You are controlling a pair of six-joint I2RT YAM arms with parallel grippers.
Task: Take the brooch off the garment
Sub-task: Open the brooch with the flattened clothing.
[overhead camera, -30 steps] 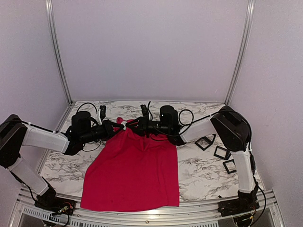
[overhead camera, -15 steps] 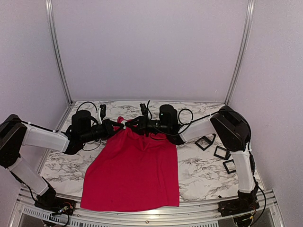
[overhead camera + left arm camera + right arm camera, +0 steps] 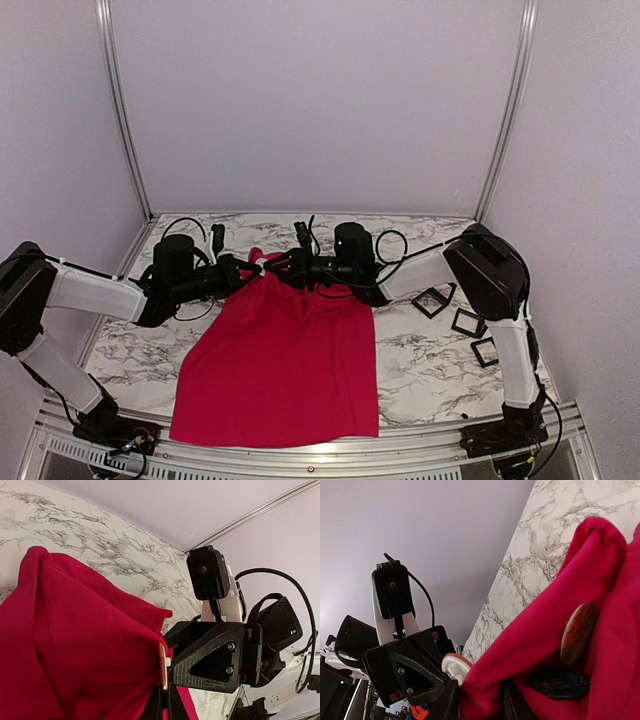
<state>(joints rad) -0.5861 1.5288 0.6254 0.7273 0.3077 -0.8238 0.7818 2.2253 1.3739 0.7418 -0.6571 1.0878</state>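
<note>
Not much has moved in the last second, tbh. The right gripper (image 3: 280,263) has nudged a touch toward 9 o'clock and that's about it. The plain bright red short-sleeved T-shirt (image 3: 280,360) lies on the white marble-pattern table (image 3: 430,360), its 12 o'clock edge still tented up between the two arms.

The left gripper (image 3: 252,266), coming in from 9 o'clock, is clamped fully shut on the rim of a round white-and-orange disc at that raised fold. The right one, reaching in from 3 o'clock, is part-way closed with a bunch of red cloth filling the gap between its fingers.

The round orange-brown disc brooch (image 3: 579,632) is still sitting on the lifted fabric, around 2 o'clock from those fingers in the right wrist view. Whether the right one has any of the clasp or just cloth, I honestly can't tell from here.

My read: it's still fiddling for purchase, and the brooch isn't off yet.
</note>
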